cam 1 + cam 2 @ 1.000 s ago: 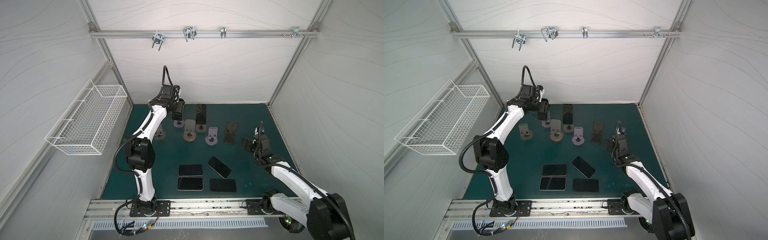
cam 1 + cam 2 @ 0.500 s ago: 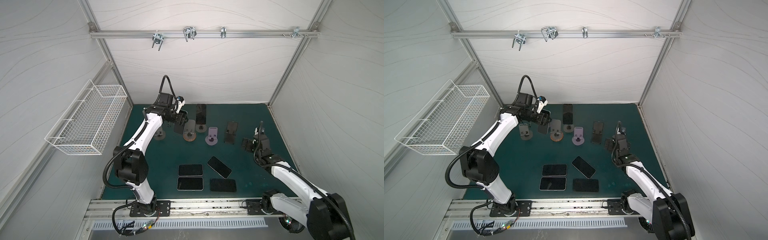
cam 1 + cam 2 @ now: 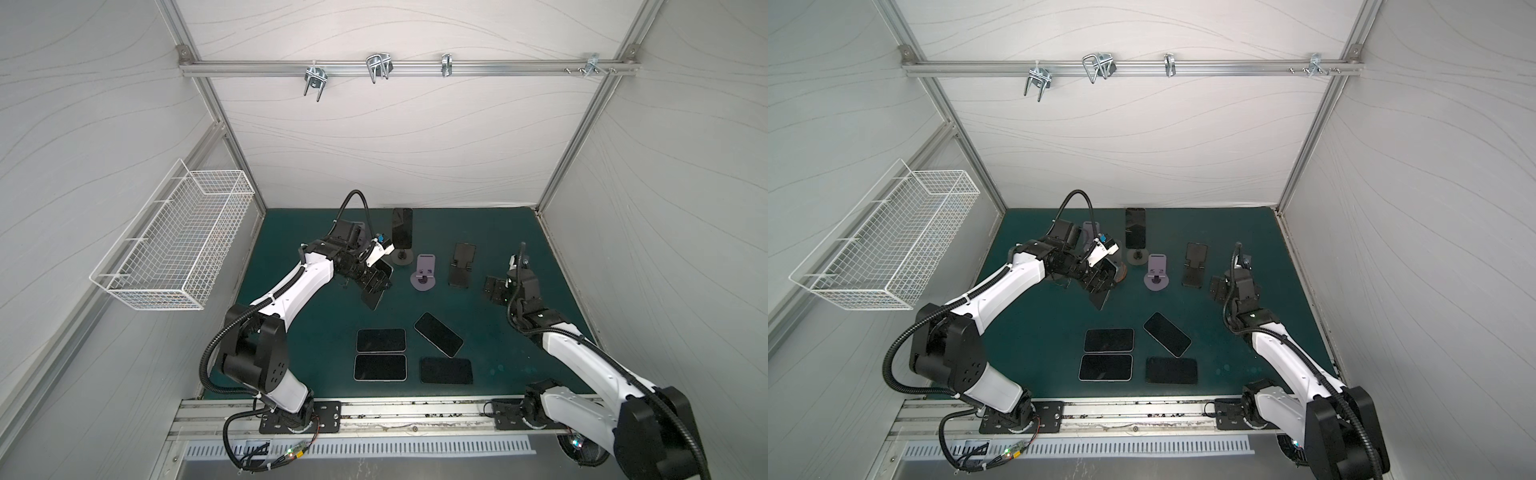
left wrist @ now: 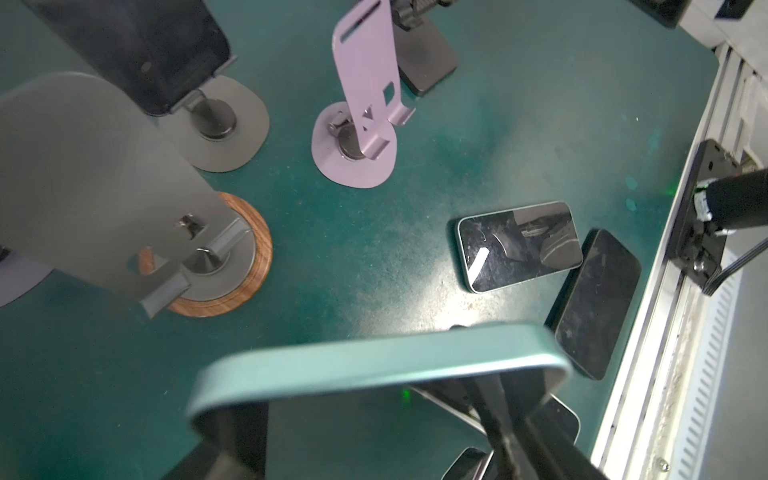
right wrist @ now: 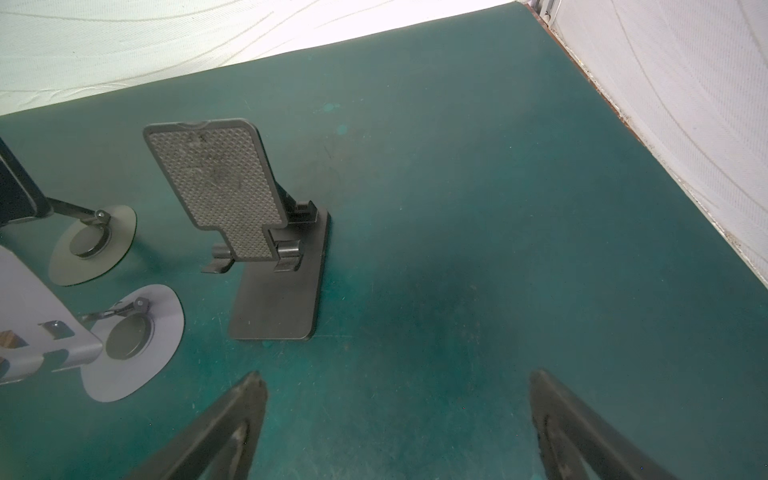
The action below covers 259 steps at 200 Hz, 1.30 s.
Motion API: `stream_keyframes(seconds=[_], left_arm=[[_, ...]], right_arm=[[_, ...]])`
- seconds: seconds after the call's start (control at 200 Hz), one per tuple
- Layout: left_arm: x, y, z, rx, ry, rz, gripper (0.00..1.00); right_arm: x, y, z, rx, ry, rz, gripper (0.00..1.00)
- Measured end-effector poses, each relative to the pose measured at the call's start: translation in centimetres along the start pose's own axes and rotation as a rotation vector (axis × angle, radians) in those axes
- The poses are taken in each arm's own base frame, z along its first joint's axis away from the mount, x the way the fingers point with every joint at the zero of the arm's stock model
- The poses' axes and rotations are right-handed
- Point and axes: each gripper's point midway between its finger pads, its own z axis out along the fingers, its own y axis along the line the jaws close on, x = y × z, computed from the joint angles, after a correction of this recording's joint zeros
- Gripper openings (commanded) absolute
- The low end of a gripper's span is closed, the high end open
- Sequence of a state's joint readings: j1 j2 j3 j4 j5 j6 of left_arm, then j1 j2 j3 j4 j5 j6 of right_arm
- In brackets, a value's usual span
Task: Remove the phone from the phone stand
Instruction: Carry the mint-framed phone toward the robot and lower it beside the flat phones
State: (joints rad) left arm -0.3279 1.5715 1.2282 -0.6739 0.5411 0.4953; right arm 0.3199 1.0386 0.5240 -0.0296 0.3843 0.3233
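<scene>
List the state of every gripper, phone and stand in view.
left gripper: shut on held phone
held phone: lifted, tilted, clear of stands
right gripper: open, empty
rear phone: upright on grey stand
front purple stand: empty
rear purple stand: mostly hidden
black stand: empty
wood-base stand: empty
four phones: flat on mat

L arm reaches fwd w/ L gripper (image 3: 375, 286) clamped tight; R arm bent low, R gripper (image 3: 493, 289) spread wide.

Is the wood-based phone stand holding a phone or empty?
Empty. The wood-based stand shows a bare plate and hooks in the left wrist view; the left gripper is shut on a green-edged phone away from it.
</scene>
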Motion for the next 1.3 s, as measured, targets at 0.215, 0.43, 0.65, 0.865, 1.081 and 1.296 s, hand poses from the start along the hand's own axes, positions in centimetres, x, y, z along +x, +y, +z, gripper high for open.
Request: stream_keyframes(seconds=[0.215, 0.43, 0.65, 0.865, 1.081, 1.296], left_arm=[[2.0, -1.9, 2.0, 0.059, 0.04, 0.162, 0.72], [3.2, -2.3, 3.8, 0.097, 0.089, 0.281, 0.68], [5.3, -1.1, 5.7, 0.091, 0.178, 0.337, 0.68], [5.7, -0.2, 6.3, 0.047, 0.199, 0.389, 0.68], [6.5, -0.2, 7.1, 0.068, 0.23, 0.456, 0.7], [8.0, -0.7, 7.8, 0.125, 0.297, 0.49, 0.69]], right_arm=[[0.0, 0.0, 0.0, 0.0, 0.0, 0.0, 0.99], [0.0, 0.0, 0.0, 0.001, 0.0, 0.0, 0.99], [0.0, 0.0, 0.0, 0.0, 0.0, 0.0, 0.99], [0.0, 0.0, 0.0, 0.0, 0.0, 0.0, 0.99], [0.0, 0.0, 0.0, 0.0, 0.0, 0.0, 0.99], [0.0, 0.0, 0.0, 0.0, 0.0, 0.0, 0.99]])
